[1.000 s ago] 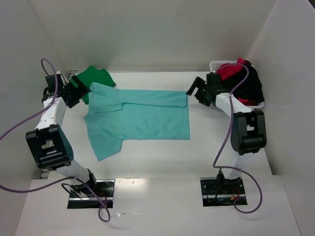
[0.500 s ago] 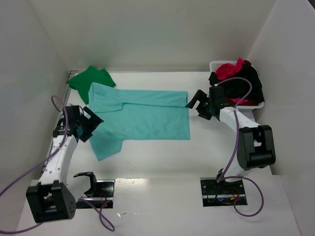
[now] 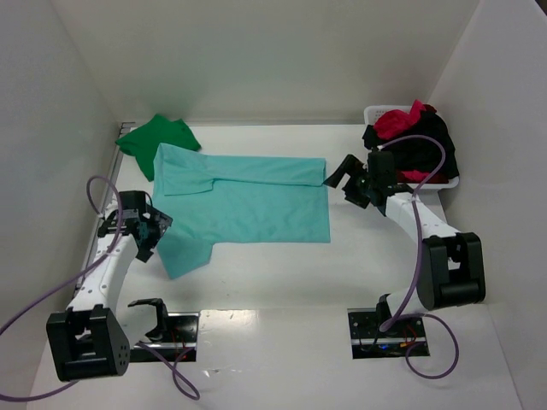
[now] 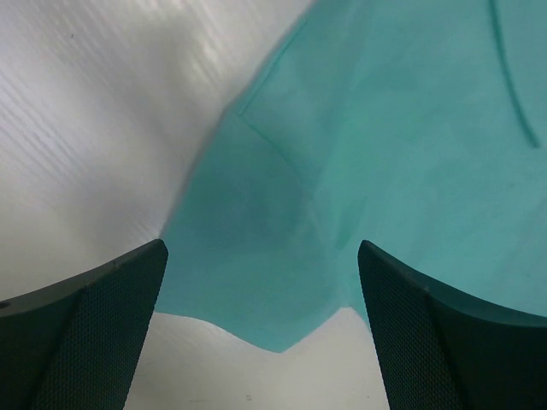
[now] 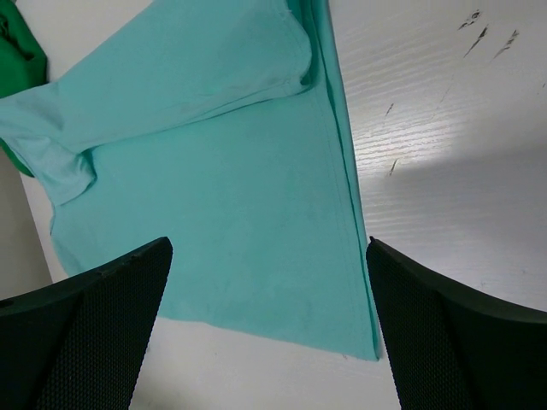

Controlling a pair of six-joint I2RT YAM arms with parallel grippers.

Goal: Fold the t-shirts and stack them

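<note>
Top view first: it's a white counter (image 3: 367,248) boxed in by plain white walls on the left, far and right sides, with both arm bases bolted to a lighter strip at the near edge. The teal t-shirt (image 3: 248,205) lies flat mid-counter, its far edge folded over into a band and one sleeve poking out at the near left. The dark green t-shirt (image 3: 161,138) sits bunched in the far left corner, touching the teal one's far left corner. In the far right corner a white basket (image 3: 373,112) holds the red t-shirt (image 3: 396,123) and the black t-shirt (image 3: 434,147), heaped above the rim. The left hand (image 3: 152,231) is at that near-left sleeve, spread wide with nothing in it. The right hand (image 3: 344,179) is just off the teal shirt's far right corner, also wide open and empty. Left wrist view: both fingers (image 4: 81,333) are far apart with the sleeve's pointed hem between them, on a counter with faint streaky grain; can't tell if they touch the cloth. Right wrist view: the shirt's right hem runs down between the spread fingers, there are a few dark scuffs (image 5: 479,34) on the bare counter, and a soft grey shadow lies to the right.
</note>
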